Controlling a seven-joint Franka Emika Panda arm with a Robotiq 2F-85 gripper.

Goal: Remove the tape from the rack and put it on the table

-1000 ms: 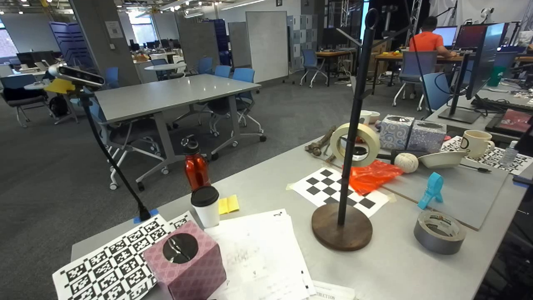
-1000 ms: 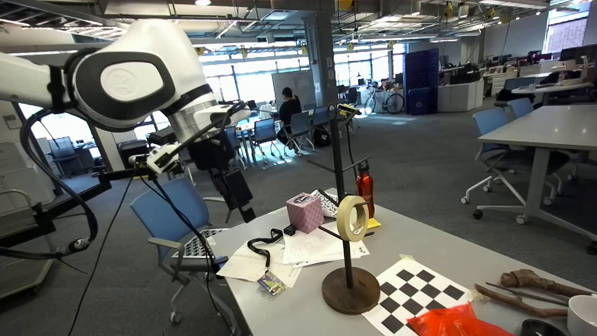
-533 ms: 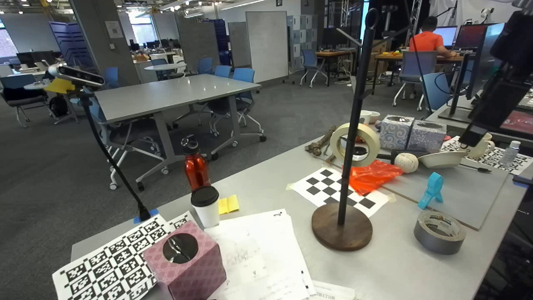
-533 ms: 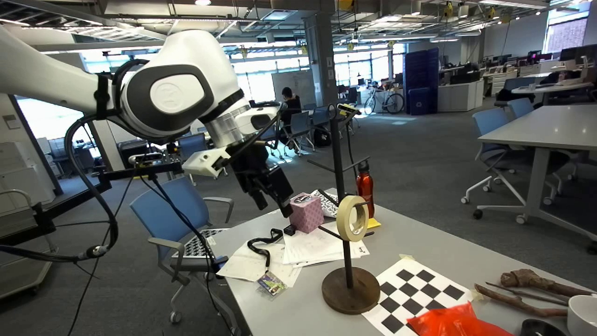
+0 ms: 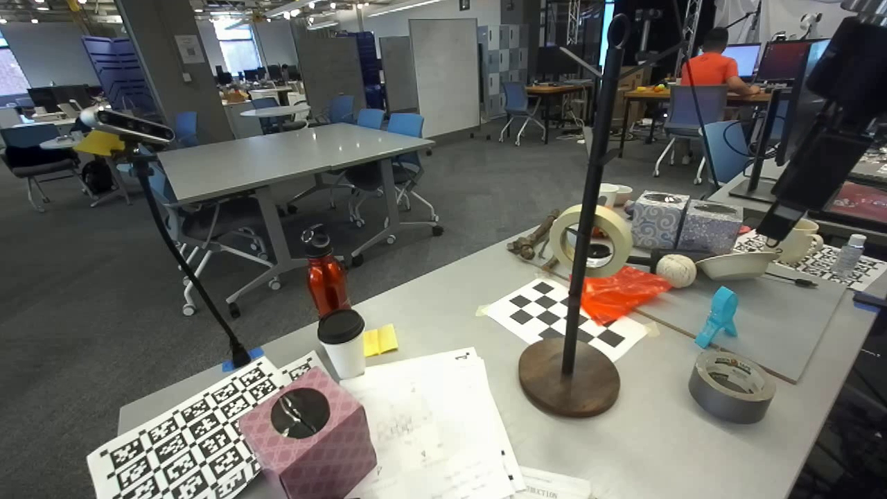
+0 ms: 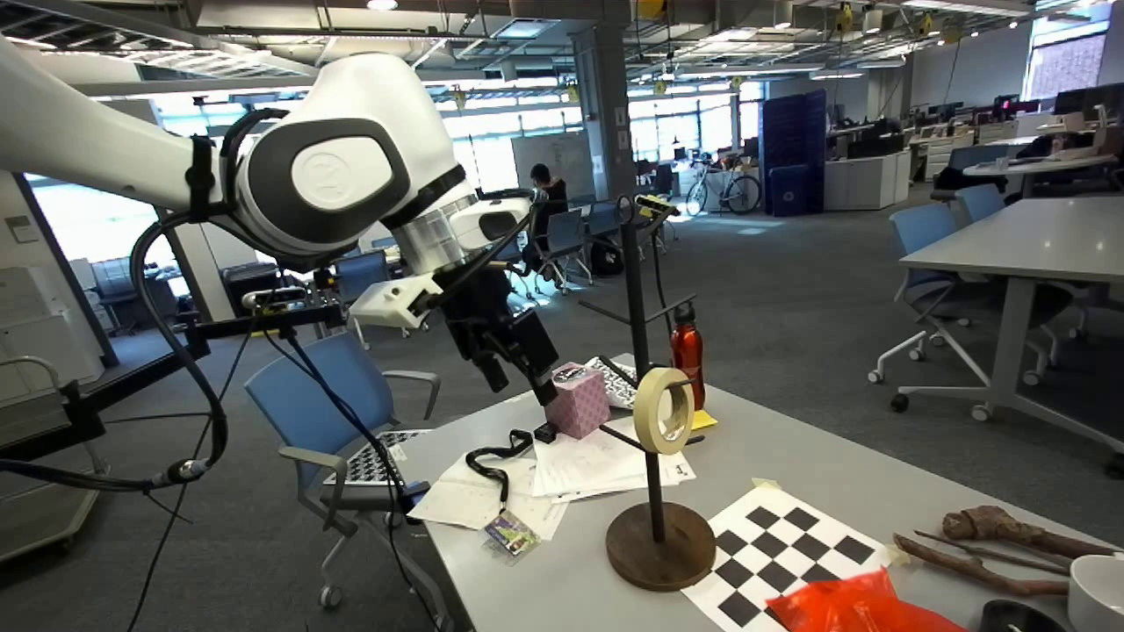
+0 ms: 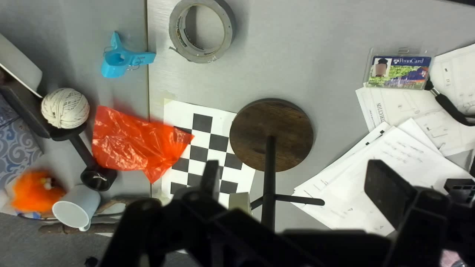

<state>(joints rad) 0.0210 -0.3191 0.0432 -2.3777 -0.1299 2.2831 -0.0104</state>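
“Hanging on a side peg of the rack [image 5: 596, 159], is the tape [image 6: 648, 411] confirmed?”

“It is confirmed. In both exterior views the cream-beige ring is seen upright beside the rack's pole, well above the round brown base [image 7: 265, 120]. In the wrist view only a small pale part of it can be made out beside the pole, the rest being covered by the gripper [image 7: 295, 176].”

“How is the gripper's condition recorded?”

“With the jaws spread wide apart. In the wrist view the rack's pole is framed between the fingers [image 7: 387, 194]. In an exterior view the gripper is shown to the left of the rack, carried by the white arm [image 6: 342, 167] and held apart from the tape.”

“And what is noted around the rack?”

“The base is borne by the table [image 5: 665, 450]. Just beside it a checkered sheet [image 6: 790, 562] is laid, partly covered by an orange-red plastic bag [image 7: 128, 144]; whether the sheet's edge is tucked under the base cannot be told. Near the rack a dark grey tape roll [image 5: 731, 403] is placed, hole upward, and a blue clip [image 7: 128, 56] is found a little farther from the rack. On the side opposite the sheet, loose papers [image 5: 423, 430] are spread, with a pink tissue box [image 5: 332, 443] set beyond them.”
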